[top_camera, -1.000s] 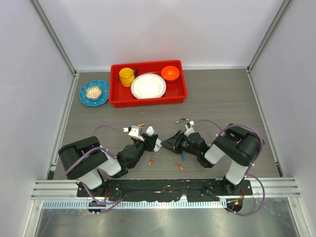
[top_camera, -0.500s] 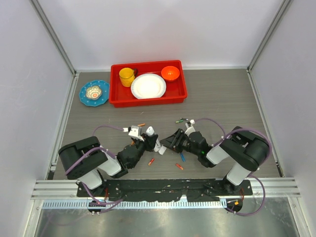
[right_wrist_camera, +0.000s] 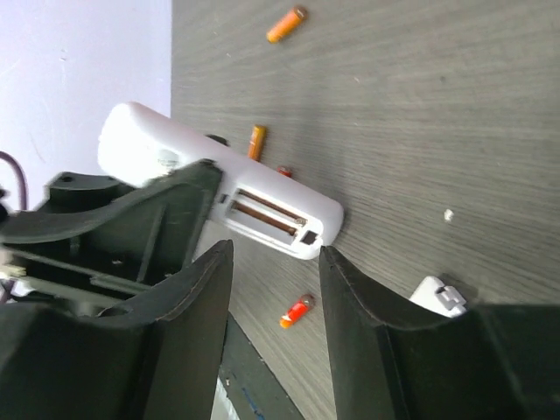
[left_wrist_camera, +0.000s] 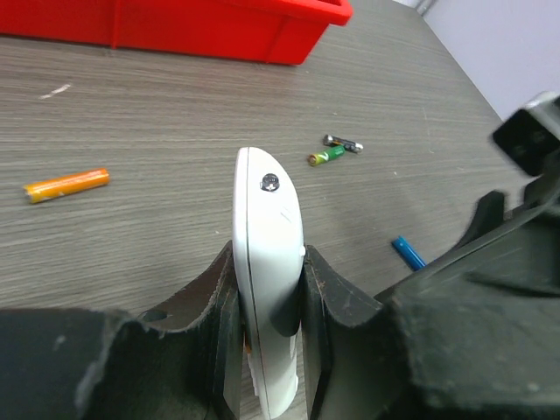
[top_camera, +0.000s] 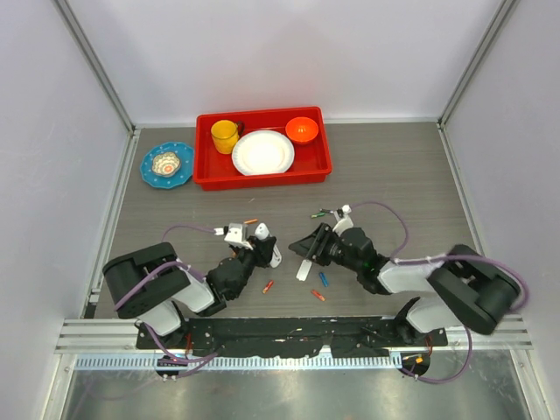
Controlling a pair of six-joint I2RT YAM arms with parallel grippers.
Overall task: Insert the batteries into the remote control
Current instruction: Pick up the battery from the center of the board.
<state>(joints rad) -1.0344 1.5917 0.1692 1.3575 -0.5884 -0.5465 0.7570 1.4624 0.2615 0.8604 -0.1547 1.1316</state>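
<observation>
Pinching the seemingly light, slick remote control (left_wrist_camera: 267, 227) by its front and back suited the left gripper (left_wrist_camera: 269, 264); the right gripper (right_wrist_camera: 273, 255) gaped empty.

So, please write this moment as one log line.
left gripper: shut on remote control | right gripper: open, empty | battery recess: looks empty | batteries: loose on table | cover piece: on table

Top cam overhead, wide; wrist cams close, low, both see remote control (left_wrist_camera: 267, 254).
</observation>
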